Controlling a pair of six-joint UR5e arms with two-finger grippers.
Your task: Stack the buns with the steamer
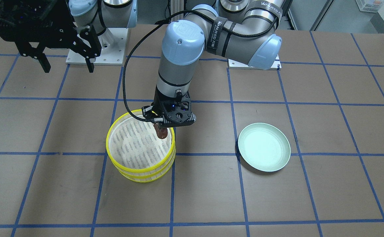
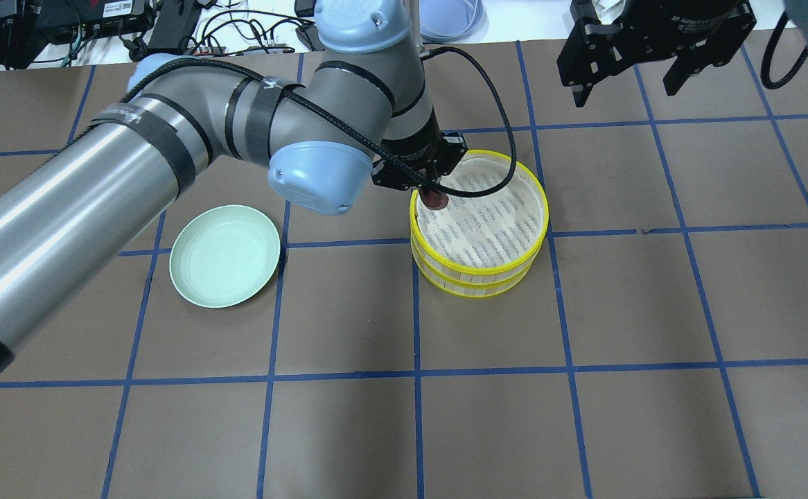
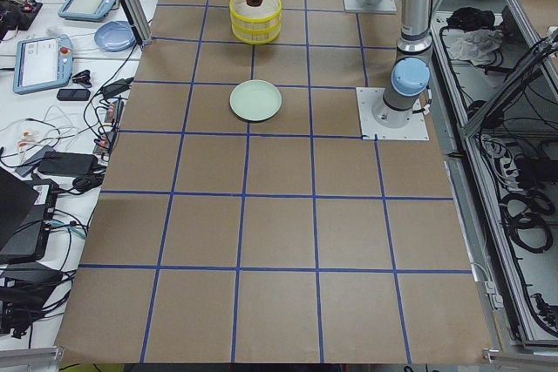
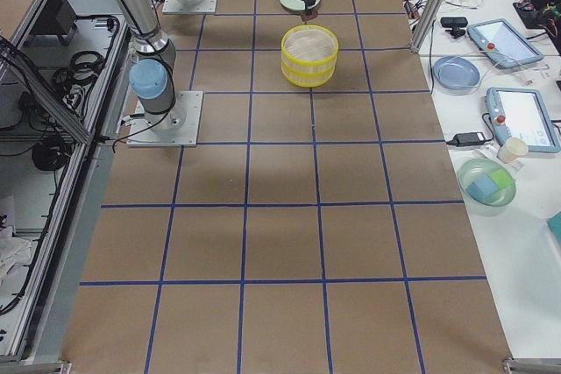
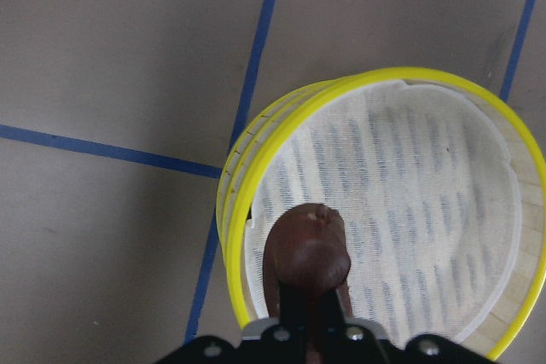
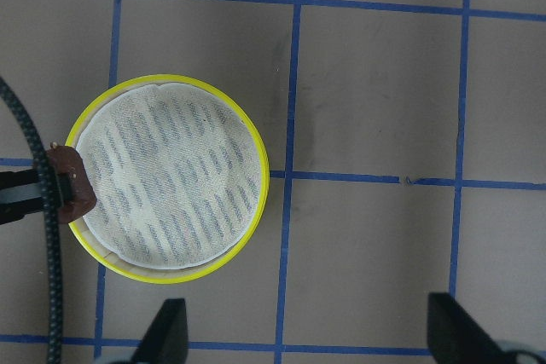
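Near the middle of the worktop, well in from every edge, the dark reddish-brown bun [image 5: 309, 249] hangs just inside the rim of the steamer [image 1: 141, 175], on the side facing the mint-green plate [image 1: 263, 146]. The left gripper [image 1: 161, 129] pinches it from above with its fingers closed narrowly around it. Holding the bun clear of the white liner [image 6: 166, 176] lets it come straight down onto the top tray, probably the reason for this pose.

The right gripper [image 2: 622, 91] hovers toward the worktop's far edge in the overhead view, with its jaws spread wide and nothing between them. It likely waits there to keep out of the way.

Counting: one bun shows. No pale one is visible, and it may sit in a lower tier. There is one plate and one steamer. The steamer seems to be two stacked trays, though the rims are hard to separate.
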